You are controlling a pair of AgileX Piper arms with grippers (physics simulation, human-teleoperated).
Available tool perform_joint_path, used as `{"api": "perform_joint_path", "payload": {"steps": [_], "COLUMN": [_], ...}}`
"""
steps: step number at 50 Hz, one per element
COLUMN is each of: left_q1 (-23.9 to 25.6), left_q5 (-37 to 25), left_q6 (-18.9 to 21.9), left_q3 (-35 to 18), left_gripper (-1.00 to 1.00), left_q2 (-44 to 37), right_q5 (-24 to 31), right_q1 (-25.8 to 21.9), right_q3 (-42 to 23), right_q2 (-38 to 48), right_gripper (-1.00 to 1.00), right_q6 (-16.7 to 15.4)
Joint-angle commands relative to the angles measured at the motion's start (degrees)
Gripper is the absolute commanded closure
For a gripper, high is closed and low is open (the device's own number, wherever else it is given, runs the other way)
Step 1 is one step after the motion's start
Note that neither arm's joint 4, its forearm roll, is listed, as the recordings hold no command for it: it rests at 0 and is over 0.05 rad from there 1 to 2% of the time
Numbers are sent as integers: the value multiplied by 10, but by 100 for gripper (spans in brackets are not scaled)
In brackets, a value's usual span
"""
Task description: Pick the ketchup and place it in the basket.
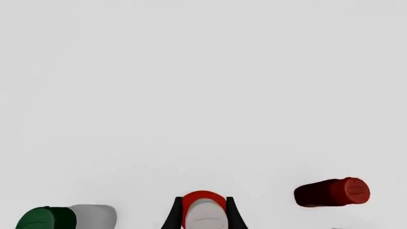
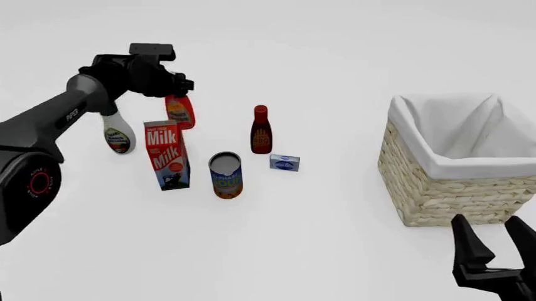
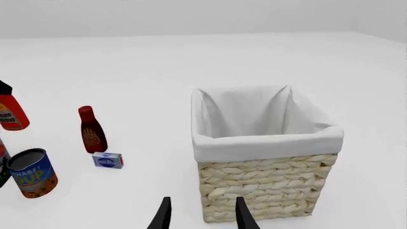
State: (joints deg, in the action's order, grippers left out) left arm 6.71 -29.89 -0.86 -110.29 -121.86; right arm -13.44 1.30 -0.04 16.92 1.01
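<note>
The ketchup [image 2: 181, 111], a bright red bottle with a yellow-white label, hangs a little tilted behind the milk carton at the far left. My left gripper [image 2: 172, 88] comes down on its top. In the left wrist view the fingers close on both sides of the whitish cap of the ketchup [image 1: 204, 217], so the left gripper [image 1: 203, 199] is shut on it. The basket [image 2: 435, 188], tan wicker with a white lining, stands at the right. My right gripper [image 2: 491, 223] is open and empty just in front of the basket [image 3: 267, 186], with the right gripper [image 3: 203, 200] aimed at its wall.
A milk carton [image 2: 166, 153], a soup can [image 2: 225, 174], a small dark-red bottle [image 2: 261, 130] and a little blue-white box [image 2: 285, 162] stand left of centre. A white bottle with a green cap [image 2: 117, 135] is at the far left.
</note>
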Motion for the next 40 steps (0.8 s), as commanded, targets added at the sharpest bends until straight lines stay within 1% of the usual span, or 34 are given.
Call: {"api": "perform_joint_path", "payload": {"steps": [1, 6, 10, 15, 18, 30, 36, 40], "left_q1": [6, 7, 10, 14, 16, 28, 31, 41], "left_q5": [-25, -39, -47, -51, -62, -98, -116, -141], "left_q6": [18, 21, 19, 21, 23, 28, 35, 34], "left_q3": [-24, -34, -37, -25, -31, -41, -41, -48], "left_gripper": [100, 100, 100, 100, 100, 100, 100, 100], "left_q2": [28, 39, 53, 72, 87, 140, 163, 187], "right_q5": [14, 8, 4, 8, 8, 42, 40, 30], "right_q1": [0, 0, 1, 0, -1, 2, -1, 0], "right_q3": [0, 0, 0, 0, 0, 0, 0, 0], "right_q2": [-18, -12, -9, -14, -16, -61, -61, -49], "right_gripper": [-100, -100, -100, -100, -100, -100, -100, -100], "right_q6": [-3, -4, 1, -1, 0, -2, -1, 2]}}
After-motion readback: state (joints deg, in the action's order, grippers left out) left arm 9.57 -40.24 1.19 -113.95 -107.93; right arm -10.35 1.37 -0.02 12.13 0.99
